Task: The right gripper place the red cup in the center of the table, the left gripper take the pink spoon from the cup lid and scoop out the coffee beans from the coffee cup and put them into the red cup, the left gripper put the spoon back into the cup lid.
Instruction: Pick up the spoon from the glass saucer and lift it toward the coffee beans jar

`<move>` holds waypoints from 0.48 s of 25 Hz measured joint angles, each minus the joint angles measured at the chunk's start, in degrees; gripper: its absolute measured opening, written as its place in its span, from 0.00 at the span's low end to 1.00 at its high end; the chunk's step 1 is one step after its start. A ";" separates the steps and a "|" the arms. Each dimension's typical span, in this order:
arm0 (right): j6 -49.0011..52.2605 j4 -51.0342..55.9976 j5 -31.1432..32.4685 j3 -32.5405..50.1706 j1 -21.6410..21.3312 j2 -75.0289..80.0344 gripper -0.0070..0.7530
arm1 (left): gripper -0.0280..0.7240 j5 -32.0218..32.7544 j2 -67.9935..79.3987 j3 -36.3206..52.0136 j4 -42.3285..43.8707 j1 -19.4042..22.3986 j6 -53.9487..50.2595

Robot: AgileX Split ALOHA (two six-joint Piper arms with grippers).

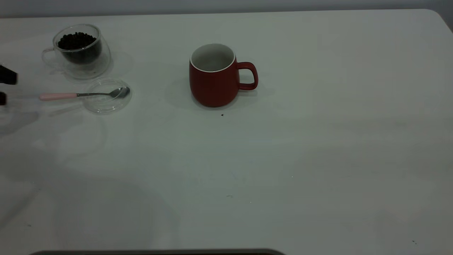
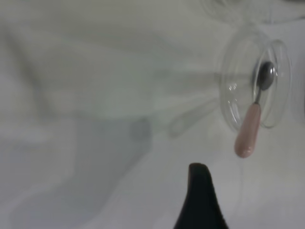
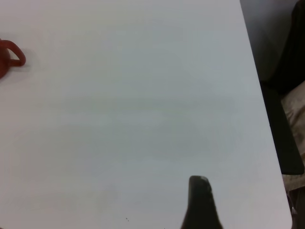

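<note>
The red cup (image 1: pixel 214 79) stands upright near the table's (image 1: pixel 318 159) middle, handle to the right, white inside showing nothing in it. Its handle (image 3: pixel 10 56) shows at the edge of the right wrist view. The pink spoon (image 1: pixel 70 95) (image 2: pixel 251 126) lies with its bowl on the clear cup lid (image 1: pixel 106 102) (image 2: pixel 233 102), handle pointing at my left gripper (image 1: pixel 4 86). That gripper is open at the far left edge, a short way off the handle's end, with one finger (image 2: pixel 200 200) in its wrist view. The coffee cup (image 1: pixel 79 49) holds coffee beans (image 1: pixel 76 40) behind the lid. One finger (image 3: pixel 199 200) of my right gripper hovers over bare table, holding nothing.
The table's right edge and rounded corner (image 3: pixel 281 210) lie close to my right gripper, with dark furniture (image 3: pixel 286 143) beyond. A tiny dark speck (image 1: pixel 222 114) sits in front of the red cup. Wide bare tabletop spreads in front and to the right.
</note>
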 joint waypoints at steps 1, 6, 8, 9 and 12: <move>0.00 0.00 0.00 0.00 0.00 0.00 0.77 | 0.84 -0.14 0.26 0.00 0.00 -0.72 0.27; 0.00 0.00 0.00 0.00 0.00 0.00 0.77 | 0.83 -2.00 1.55 -0.01 -1.39 -3.97 0.90; 0.00 0.00 0.00 0.00 0.00 0.00 0.77 | 0.83 -3.12 2.14 -0.01 -1.51 -4.69 0.96; 0.00 0.00 0.00 0.00 0.00 0.00 0.77 | 0.83 -3.27 2.47 -0.01 -1.92 -4.99 0.96; 0.00 0.00 0.00 0.00 0.00 0.00 0.77 | 0.83 -3.33 3.89 -0.01 -4.50 -5.30 1.38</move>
